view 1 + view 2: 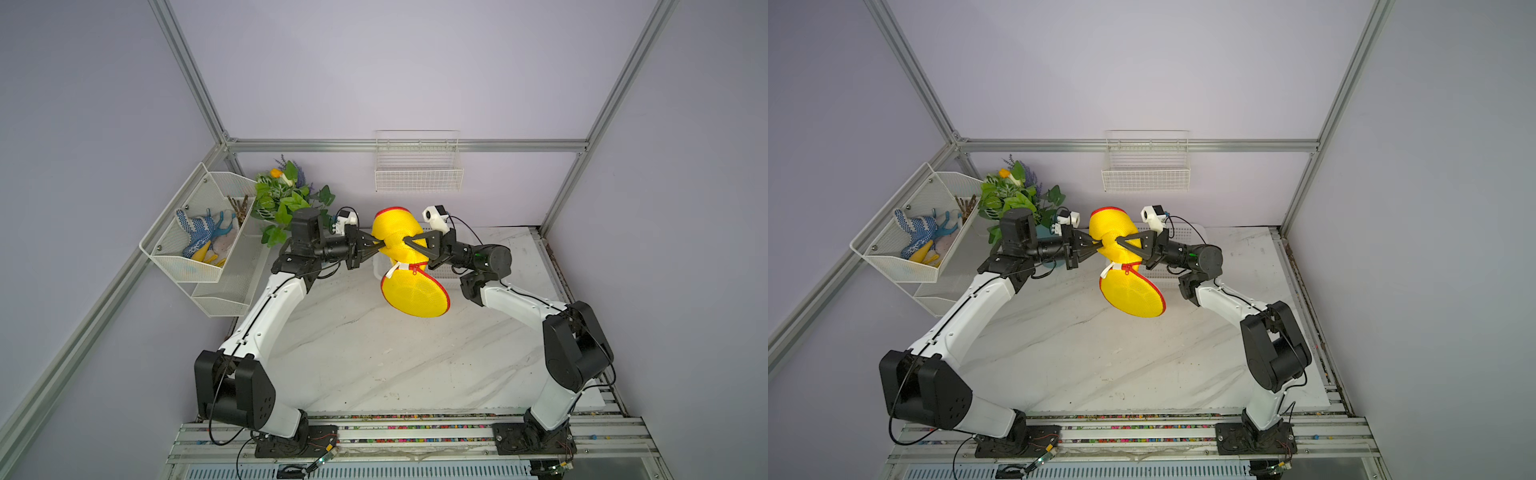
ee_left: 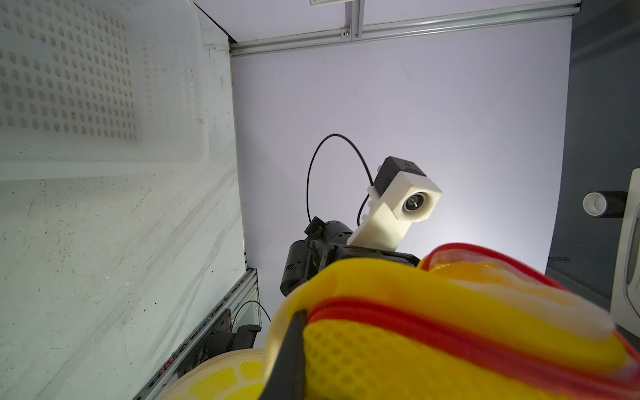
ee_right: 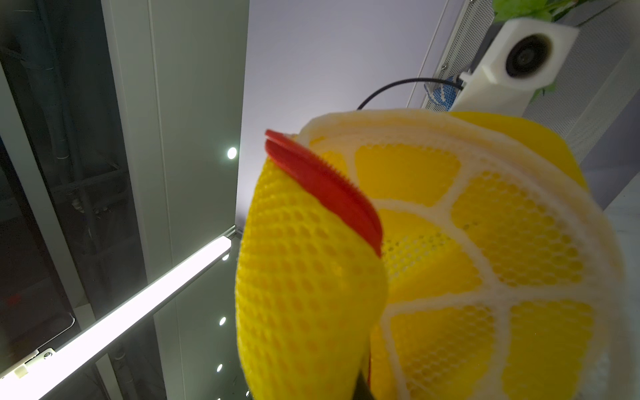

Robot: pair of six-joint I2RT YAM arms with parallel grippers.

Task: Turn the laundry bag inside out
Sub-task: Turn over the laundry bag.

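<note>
The laundry bag (image 1: 415,295) (image 1: 1133,293) is bright yellow mesh with red zipper trim and a small white tab, and it hangs in the air over the back of the table. Its round lid panel droops toward the front, and the bunched body rises behind. My left gripper (image 1: 380,245) (image 1: 1100,245) comes in from the left and is shut on the body fabric. My right gripper (image 1: 406,240) (image 1: 1119,240) comes in from the right, shut on the same bunch. In the left wrist view one black finger (image 2: 291,353) presses on the mesh of the bag (image 2: 415,346). In the right wrist view the bag (image 3: 311,277) covers the jaws.
A white perforated basket (image 1: 442,272) (image 2: 86,86) stands on the marble table (image 1: 374,361) behind and below the bag. A wire basket (image 1: 417,174) hangs on the back wall. At the left are a mesh rack (image 1: 199,253) holding gloves and a leafy plant (image 1: 286,195).
</note>
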